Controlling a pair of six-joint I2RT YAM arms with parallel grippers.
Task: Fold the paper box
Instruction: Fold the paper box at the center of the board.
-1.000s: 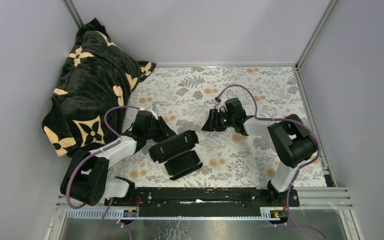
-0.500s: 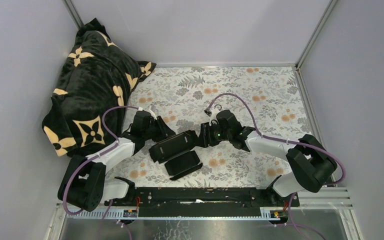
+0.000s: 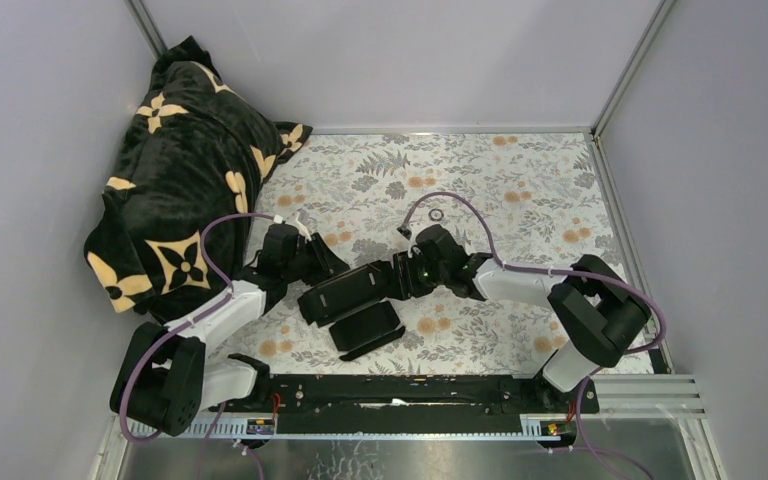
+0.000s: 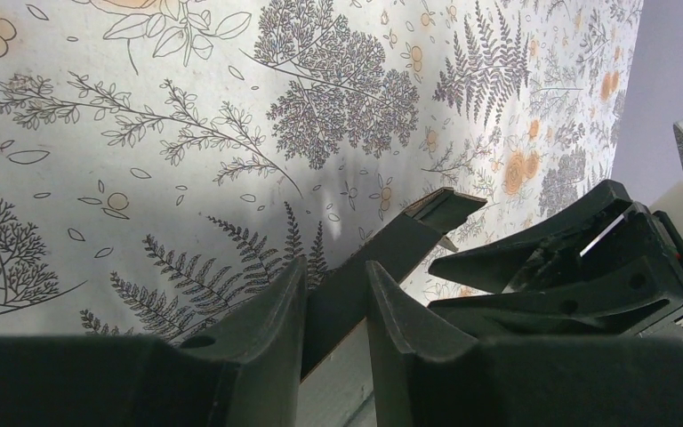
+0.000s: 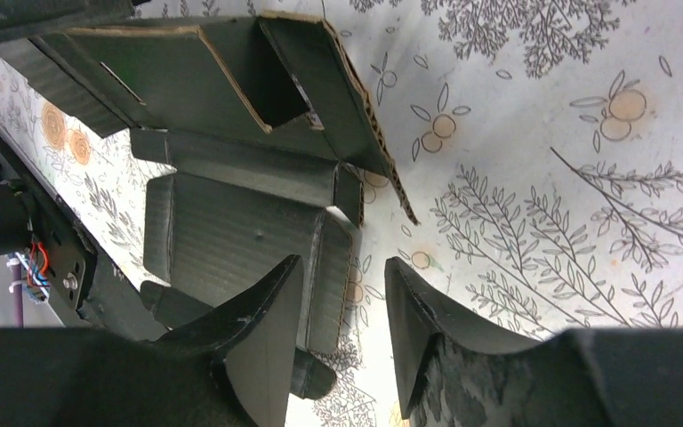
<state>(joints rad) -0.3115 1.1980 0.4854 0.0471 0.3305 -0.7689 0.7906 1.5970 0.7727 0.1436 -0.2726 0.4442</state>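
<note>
The paper box (image 3: 348, 292), black corrugated card half folded, lies on the floral cloth with its lid flap (image 3: 365, 328) spread toward the near edge. My left gripper (image 3: 322, 263) is at the middle of its back edge, shut on an upright wall (image 4: 409, 233); the card fills the gap between the fingers (image 4: 333, 286). My right gripper (image 3: 401, 277) is at the box's right end, open. In the right wrist view the box (image 5: 231, 222) lies below my right gripper (image 5: 342, 277), and a narrow side flap (image 5: 331, 267) sits between the fingers, nearer the left one. The right gripper (image 4: 569, 267) also shows in the left wrist view.
A black plush blanket with cream flowers (image 3: 180, 190) is heaped at the back left against the wall. The floral cloth (image 3: 530, 180) covers the table. Grey walls close in the left, back and right. A black rail (image 3: 400, 390) runs along the near edge.
The right arm has moved toward the near edge at the box's right end, its jaws narrowing a little. The left gripper and the box have stayed put.
</note>
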